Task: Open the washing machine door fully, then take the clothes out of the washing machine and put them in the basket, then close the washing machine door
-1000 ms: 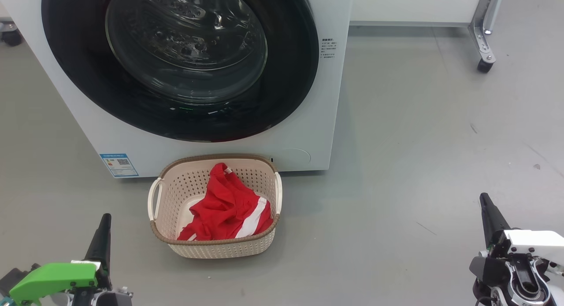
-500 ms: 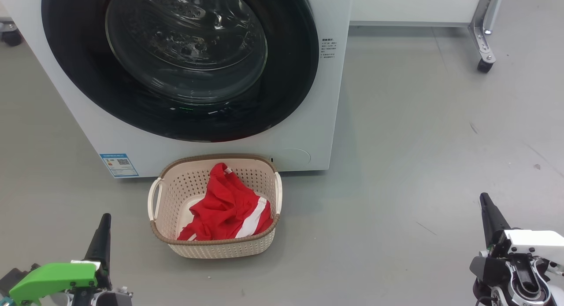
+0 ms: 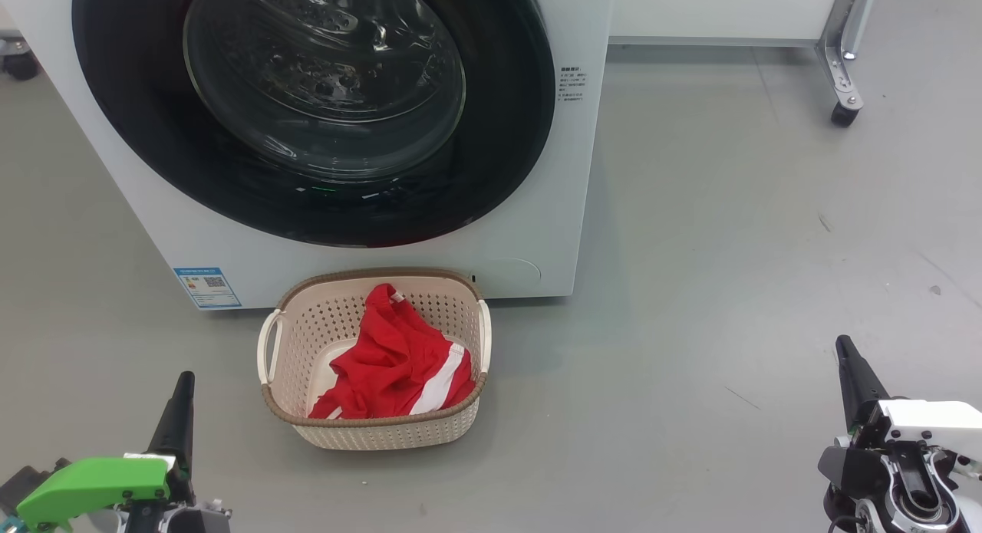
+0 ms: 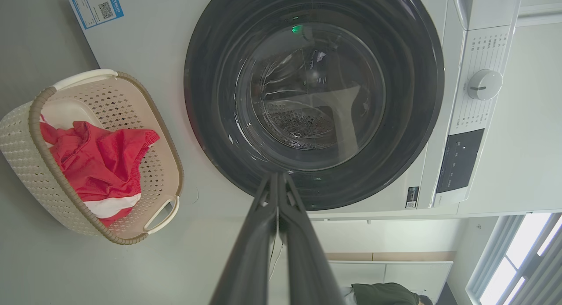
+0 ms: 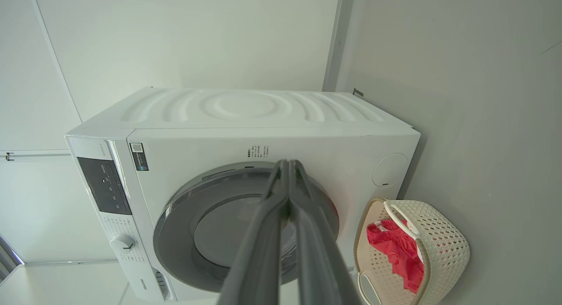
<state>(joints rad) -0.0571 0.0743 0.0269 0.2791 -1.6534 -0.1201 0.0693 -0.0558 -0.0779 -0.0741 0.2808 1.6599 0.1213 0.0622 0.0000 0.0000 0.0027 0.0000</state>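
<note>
The white washing machine (image 3: pixel 537 211) stands ahead with its black-rimmed glass door (image 3: pixel 322 80) flat against the front, closed. On the floor before it sits the cream basket (image 3: pixel 376 433), and the red and white clothes (image 3: pixel 395 364) lie inside it. My left gripper (image 3: pixel 182 383) is low at the left, shut and empty, well left of the basket. Far to the basket's right, my right gripper (image 3: pixel 844 345) is shut and empty too. The left wrist view has the door (image 4: pixel 314 94), the basket (image 4: pixel 26 138) and the clothes (image 4: pixel 96 160). In the right wrist view are the machine (image 5: pixel 246 116), basket (image 5: pixel 439 243) and clothes (image 5: pixel 395 248).
Grey floor spreads to the right of the machine. A metal frame leg on a caster (image 3: pixel 844 113) stands at the back right, another caster (image 3: pixel 19 65) at the far left. The machine's control dial (image 4: pixel 483 84) faces the left wrist camera.
</note>
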